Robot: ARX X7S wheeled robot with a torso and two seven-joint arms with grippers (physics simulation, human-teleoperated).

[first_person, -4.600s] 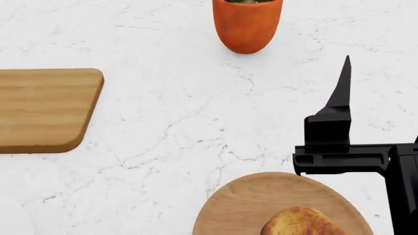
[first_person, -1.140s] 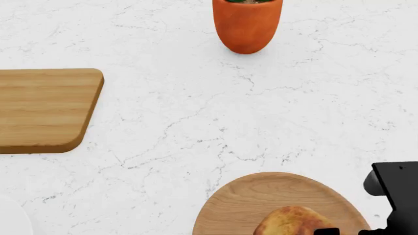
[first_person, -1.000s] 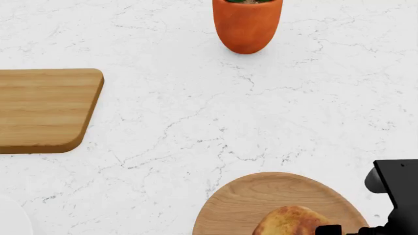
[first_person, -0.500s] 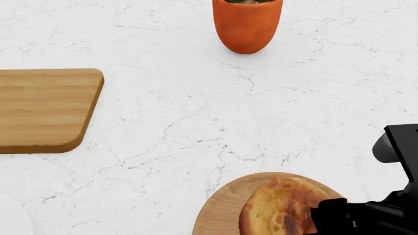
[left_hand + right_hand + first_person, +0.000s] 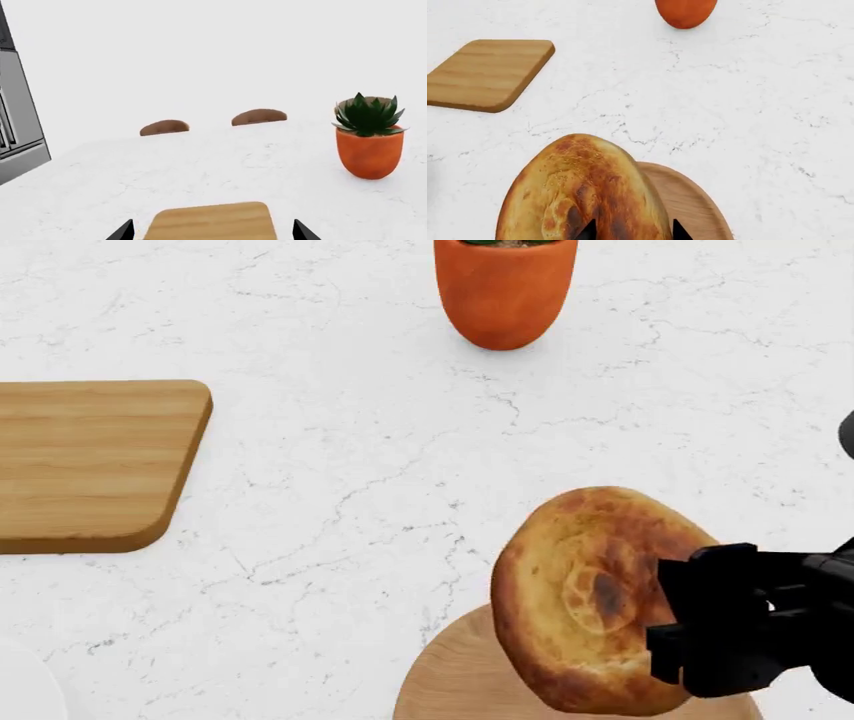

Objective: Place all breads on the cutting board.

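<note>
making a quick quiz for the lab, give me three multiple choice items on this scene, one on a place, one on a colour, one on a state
1. Where does the cutting board lie in the head view?
A. left side of the table
B. under the pot
C. on the round plate

2. What colour is the plant pot?
A. white
B. orange
C. blue

3. What state is the bread in?
A. flat on the board
B. lifted, tilted on edge, in the right gripper
C. lying on the bare table

Answers: 1 A, the board sits at the left edge. 2 B, the pot is orange. 3 B, it stands tilted above the round wooden plate.

Tilted bread [image 5: 587, 600] (aloft), cutting board [image 5: 94, 465] bare
</note>
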